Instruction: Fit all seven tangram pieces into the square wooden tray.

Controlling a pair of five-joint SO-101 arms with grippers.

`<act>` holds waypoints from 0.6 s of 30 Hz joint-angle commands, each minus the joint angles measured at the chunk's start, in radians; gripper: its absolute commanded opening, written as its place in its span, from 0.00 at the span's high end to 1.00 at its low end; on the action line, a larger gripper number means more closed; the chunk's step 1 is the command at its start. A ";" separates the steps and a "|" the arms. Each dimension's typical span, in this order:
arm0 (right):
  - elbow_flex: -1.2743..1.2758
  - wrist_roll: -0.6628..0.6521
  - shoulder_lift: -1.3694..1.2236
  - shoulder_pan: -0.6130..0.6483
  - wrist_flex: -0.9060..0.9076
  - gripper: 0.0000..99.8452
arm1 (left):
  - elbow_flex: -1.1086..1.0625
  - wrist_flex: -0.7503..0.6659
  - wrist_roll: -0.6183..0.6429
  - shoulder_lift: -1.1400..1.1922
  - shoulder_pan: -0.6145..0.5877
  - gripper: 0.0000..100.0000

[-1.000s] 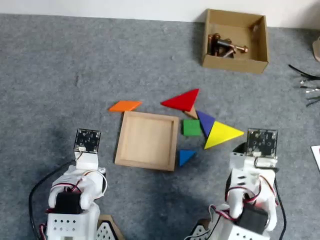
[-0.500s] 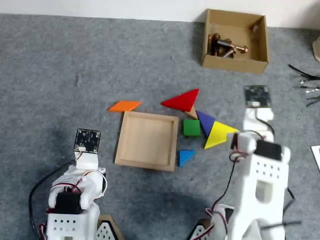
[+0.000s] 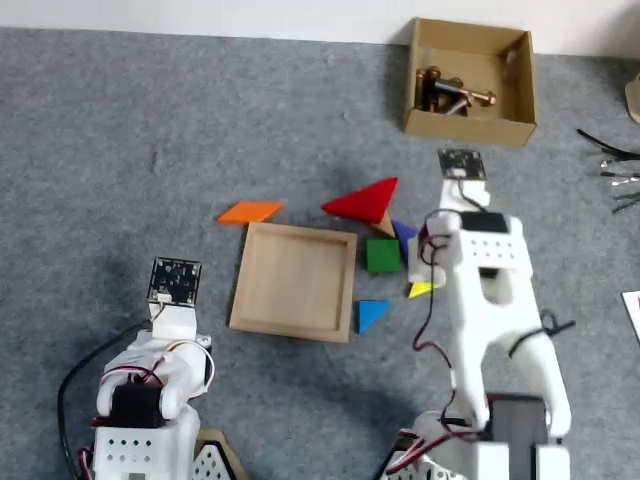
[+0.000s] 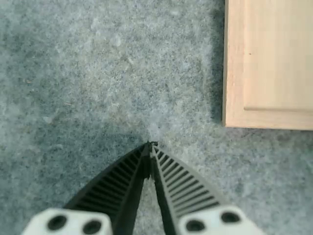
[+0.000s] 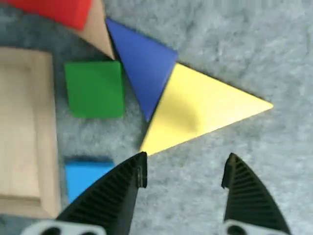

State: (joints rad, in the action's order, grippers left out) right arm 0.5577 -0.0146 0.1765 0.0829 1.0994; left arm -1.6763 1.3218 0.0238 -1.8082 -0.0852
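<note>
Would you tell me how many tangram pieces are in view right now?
7, all on the carpet outside the tray: orange parallelogram at its far left corner; red triangle, tan triangle, dark-blue triangle, green square, yellow triangle, light-blue triangle along its right side.

Grey felt table [image 3: 120,120]; wooden tray [image 3: 295,280], tangram pieces [image 3: 381,255], cardboard box [image 3: 468,128]; perhaps cables [image 3: 618,175].
</note>
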 commanded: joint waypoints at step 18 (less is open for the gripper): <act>-0.148 0.077 -0.343 -0.022 -0.058 0.76 | -0.019 0.005 0.006 -0.016 -0.013 0.99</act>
State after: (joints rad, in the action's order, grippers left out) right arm 0.4534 0.0575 -0.1626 0.0967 1.0748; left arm -1.6763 1.3218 0.0238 -1.8082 -0.0852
